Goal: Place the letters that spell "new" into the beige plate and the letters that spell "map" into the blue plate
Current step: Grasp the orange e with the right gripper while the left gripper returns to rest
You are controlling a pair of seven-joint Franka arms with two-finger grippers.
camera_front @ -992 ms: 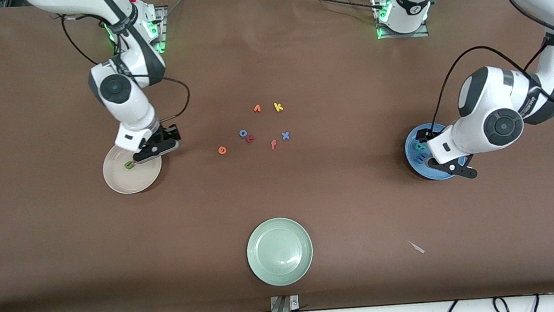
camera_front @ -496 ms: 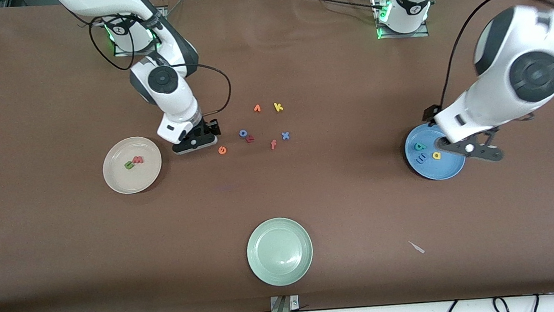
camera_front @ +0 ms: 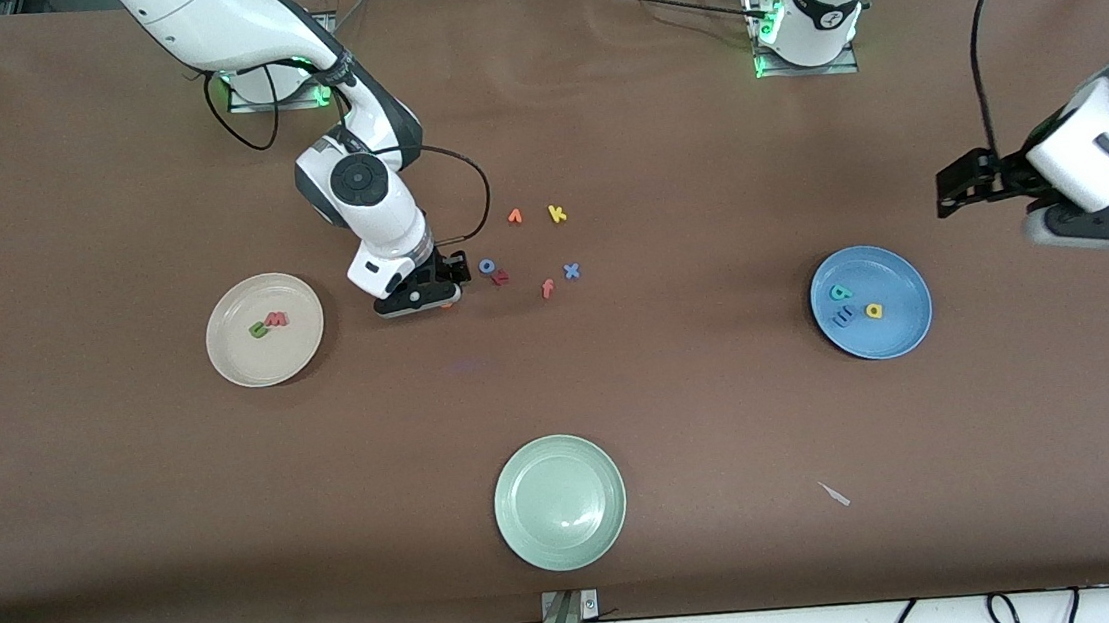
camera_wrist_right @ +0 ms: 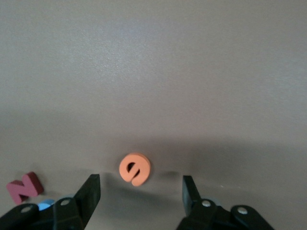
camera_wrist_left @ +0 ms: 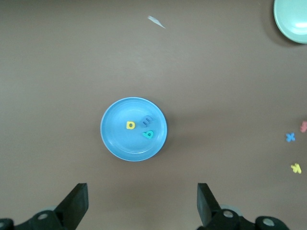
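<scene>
I have the right gripper (camera_wrist_right: pixel 139 194) low over the orange e (camera_wrist_right: pixel 135 168), jaws spread and empty. I should centre it, then close gently. The beige plate (camera_front: pixel 302 346) waits nearby; the left gripper (camera_wrist_left: pixel 142 208), wide open, seems parked.

A sky-blue plate (camera_front: pixel 870 302) holds yellow, blue and teal letters. A cream-beige plate (camera_front: pixel 263 329) holds green and pinkish-red ones. An orange e (camera_wrist_right: pixel 135 168) lies on brown table (camera_front: pixel 685 421).
</scene>
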